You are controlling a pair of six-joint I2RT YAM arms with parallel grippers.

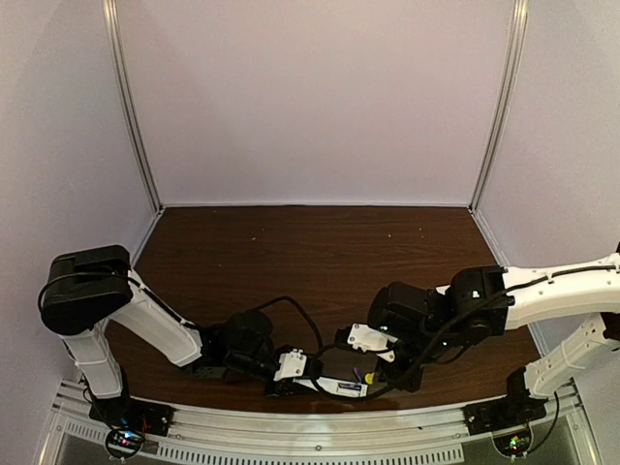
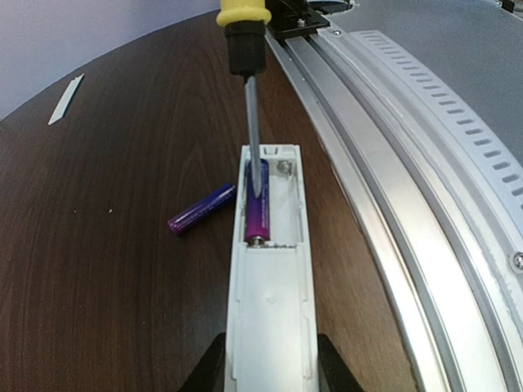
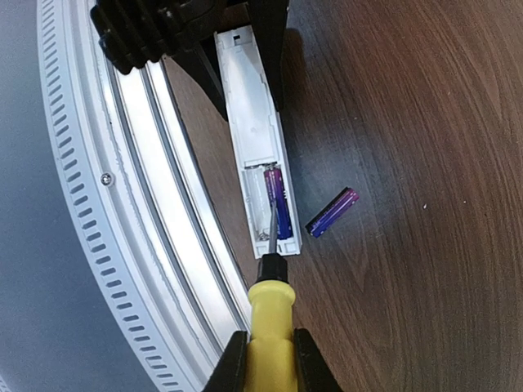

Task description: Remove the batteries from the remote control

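Remote [image 2: 270, 310]: was clamped at its near end by the left gripper [image 2: 270, 371]. One battery [image 2: 257, 214] was seated in its compartment, where the tip of the screwdriver [image 3: 272, 304] was placed. The screwdriver was gripped by the right gripper [image 3: 270, 363]. Second battery [image 2: 202, 210] was laid on the table [image 2: 106, 278], just beside the remote.

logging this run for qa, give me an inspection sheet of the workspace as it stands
surface: dark wood table, no spills seen
job's things: remote lies with its bay open; bay battery inside, screwdriver tip at it; loose battery on the table beside the remote
clutter: cover strip lying apart, farther out on the table
grippers: left tool shut on the remote's end; right tool shut on the screwdriver handle
cables: black cables loop by both wrists
surroundings: pale walls; metal rail along the near edge
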